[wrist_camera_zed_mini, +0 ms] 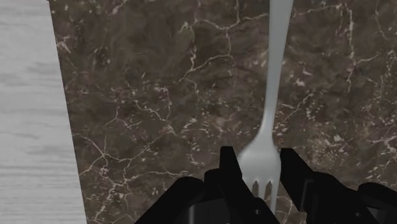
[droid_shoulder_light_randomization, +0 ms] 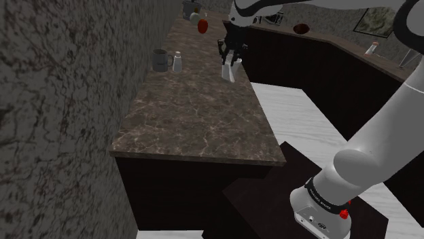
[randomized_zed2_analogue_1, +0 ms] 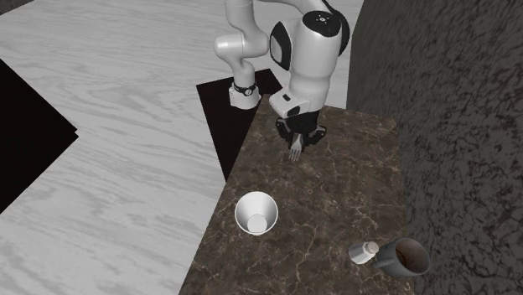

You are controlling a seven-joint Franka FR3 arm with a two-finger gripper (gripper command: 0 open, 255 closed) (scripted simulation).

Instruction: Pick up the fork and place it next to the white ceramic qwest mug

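**Item:** fork. Pale grey, one piece, long handle.
- Location: between the fingers of the gripper, over the dark veined counter, toward the end nearest the stand.
- Head and tines sit at the fingers, and the handle runs out beyond them.
- Whether it rests on the counter or hangs clear of it cannot be told.

**Holder:** gripper, all black. The jaws are closed against the two sides of the fork's head, pinching it.

**Destination:** white mug. Tapering, upright, mouth open upward.
- Stands apart from the fork, further along the counter.
- Close to the edge that drops to the pale wood-grain floor.

**Neighbours:** dark mug and small white shaker, just beside each other on the wall side, beyond the white mug.

**Hazards, as judged:**
1. The hold is at the head, so the whole handle hangs out to one side. It may pivot or slide in the fingers during travel.
2. A swung or drooping handle could strike the white mug on approach and tip it or push it toward the nearby edge.
3. If set down on the mug's floor side, the fork could overhang the edge and drop.
4. Carried too far along, it would end up by the dark mug, the wrong vessel
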